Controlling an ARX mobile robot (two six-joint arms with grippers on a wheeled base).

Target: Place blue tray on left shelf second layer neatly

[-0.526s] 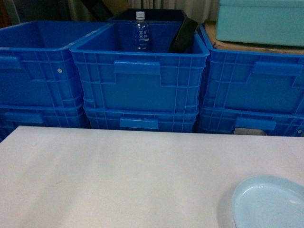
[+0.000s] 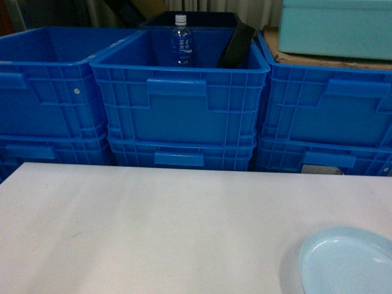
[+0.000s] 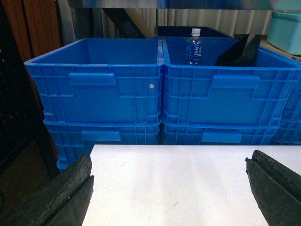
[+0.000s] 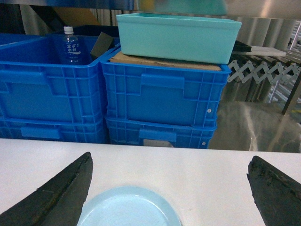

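Note:
The blue tray (image 2: 346, 260), a pale glossy round dish, lies on the white table (image 2: 153, 226) at its near right corner, cut off by the frame edge. In the right wrist view the blue tray (image 4: 129, 207) sits low between the fingers, closer to the left one. My right gripper (image 4: 169, 188) is open just above the table and holds nothing. My left gripper (image 3: 169, 188) is open over bare tabletop. Neither gripper shows in the head view. A steel shelf crossbar (image 3: 164, 4) runs above the crates; I cannot tell which layer it is.
Stacked deep-blue crates (image 2: 180, 98) stand in a row just behind the table. The middle one holds a water bottle (image 2: 181, 40) and a black slab (image 2: 236, 46). A teal container (image 2: 337, 27) rests on cardboard on the right crate. Shiny steel shelving (image 4: 249, 122) shows right of the crates.

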